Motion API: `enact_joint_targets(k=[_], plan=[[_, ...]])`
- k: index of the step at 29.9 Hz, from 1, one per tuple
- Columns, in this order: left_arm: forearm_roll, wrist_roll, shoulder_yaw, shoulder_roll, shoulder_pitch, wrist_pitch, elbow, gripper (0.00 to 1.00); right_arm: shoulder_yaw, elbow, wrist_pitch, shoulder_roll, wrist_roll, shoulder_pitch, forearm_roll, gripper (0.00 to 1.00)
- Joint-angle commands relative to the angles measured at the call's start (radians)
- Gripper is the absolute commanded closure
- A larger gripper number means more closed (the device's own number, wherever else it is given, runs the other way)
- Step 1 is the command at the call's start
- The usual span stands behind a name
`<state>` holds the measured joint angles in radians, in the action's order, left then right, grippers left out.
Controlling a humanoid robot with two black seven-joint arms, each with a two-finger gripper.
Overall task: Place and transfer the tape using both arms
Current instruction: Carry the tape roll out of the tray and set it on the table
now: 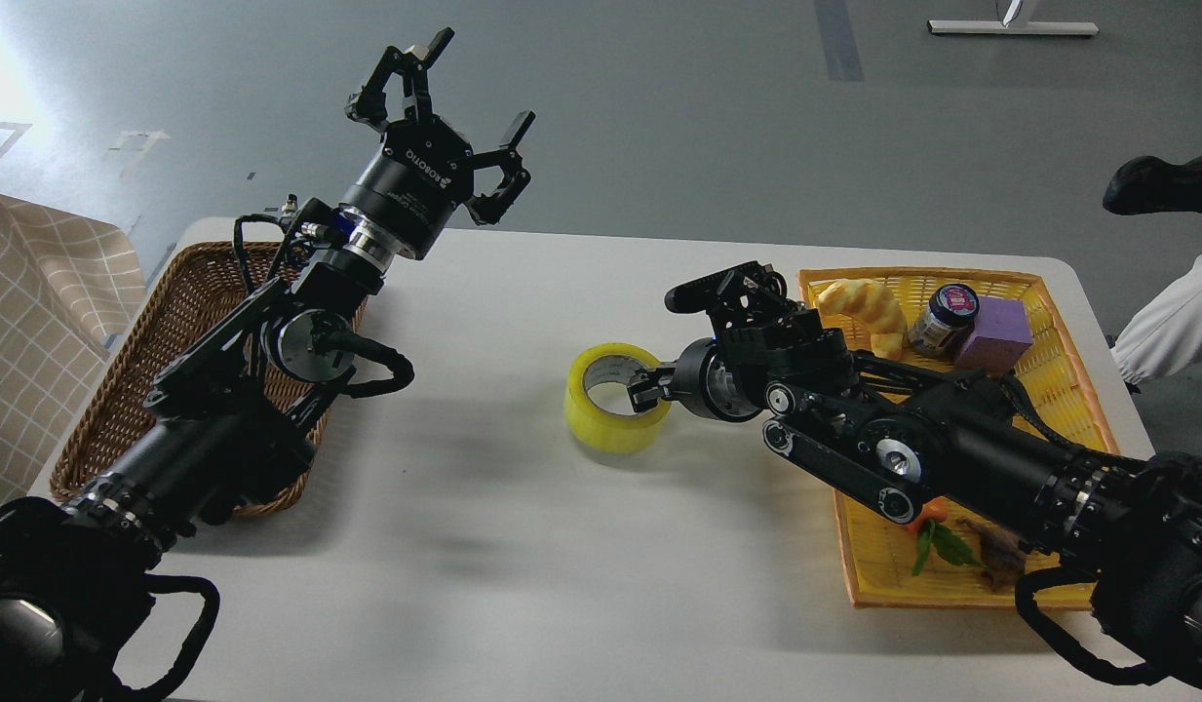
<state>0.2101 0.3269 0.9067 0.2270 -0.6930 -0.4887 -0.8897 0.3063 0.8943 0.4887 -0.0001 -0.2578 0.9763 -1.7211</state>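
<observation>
The tape is a yellow roll with a grey-white core, lying flat on the white table near its middle. My right gripper comes in from the right and is shut on the roll's right wall, one finger inside the core. My left gripper is open and empty, raised high over the table's far left edge, fingers spread and pointing away, well apart from the tape.
A brown wicker basket stands at the left under my left arm. A yellow tray at the right holds a yellow pastry, a jar, a purple block and a carrot. A checked cloth lies far left.
</observation>
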Motion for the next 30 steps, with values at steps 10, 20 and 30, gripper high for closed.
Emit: enact_joint_targets(k=[10, 20, 30], plan=[[0.0, 0.001, 0.001, 0.002, 0.001, 0.0, 0.0, 0.02, -0.03, -0.002, 0.0, 0.0, 0.0, 0.007, 0.005, 1.0], [0.0, 0.001, -0.002, 0.003, 0.001, 0.0, 0.0, 0.02, -0.016, 0.006, 0.0, 0.0, 0.003, 0.007, 0.011, 0.45], [0.0, 0.001, -0.002, 0.011, 0.001, 0.0, 0.0, 0.02, -0.013, 0.015, 0.0, 0.0, 0.006, 0.009, 0.017, 0.33]])
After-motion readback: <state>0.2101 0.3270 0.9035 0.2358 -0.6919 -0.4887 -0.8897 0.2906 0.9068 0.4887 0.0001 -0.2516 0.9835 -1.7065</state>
